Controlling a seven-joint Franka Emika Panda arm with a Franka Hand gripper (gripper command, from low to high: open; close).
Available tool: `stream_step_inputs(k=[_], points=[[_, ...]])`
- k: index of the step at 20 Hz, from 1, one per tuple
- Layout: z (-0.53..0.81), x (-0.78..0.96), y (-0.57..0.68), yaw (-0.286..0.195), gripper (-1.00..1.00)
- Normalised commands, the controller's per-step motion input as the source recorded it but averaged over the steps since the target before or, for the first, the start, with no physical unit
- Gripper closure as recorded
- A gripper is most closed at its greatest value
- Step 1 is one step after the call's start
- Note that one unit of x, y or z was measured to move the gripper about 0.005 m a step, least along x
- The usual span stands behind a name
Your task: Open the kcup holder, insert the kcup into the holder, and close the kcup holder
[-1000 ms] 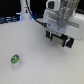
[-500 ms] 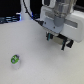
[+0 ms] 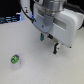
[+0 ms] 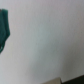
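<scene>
Low at the frame's left, I see the kcup (image 3: 15, 59) on the white bench (image 3: 40, 70). My claw (image 3: 49, 43), right of centre, hangs parted and empty. No kcup holder shows; I'd find its handle first, approaching squarely.

Exterior view looks steeply down from nearby at the white table (image 3: 30, 70) and arm (image 3: 50, 15); wrist view faces the same table (image 4: 50, 45) close-up, blurred.
</scene>
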Motion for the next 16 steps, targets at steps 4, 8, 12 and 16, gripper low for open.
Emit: stream_step_inputs(k=[4,8,12,16], points=[[0.09,-0.02,-0.53,-0.259,-1.00],[0.05,-0.01,-0.57,-0.256,-1.00],[0.02,-0.04,-0.60,-0.247,-1.00],[0.01,-0.18,-0.53,-0.252,-1.00]])
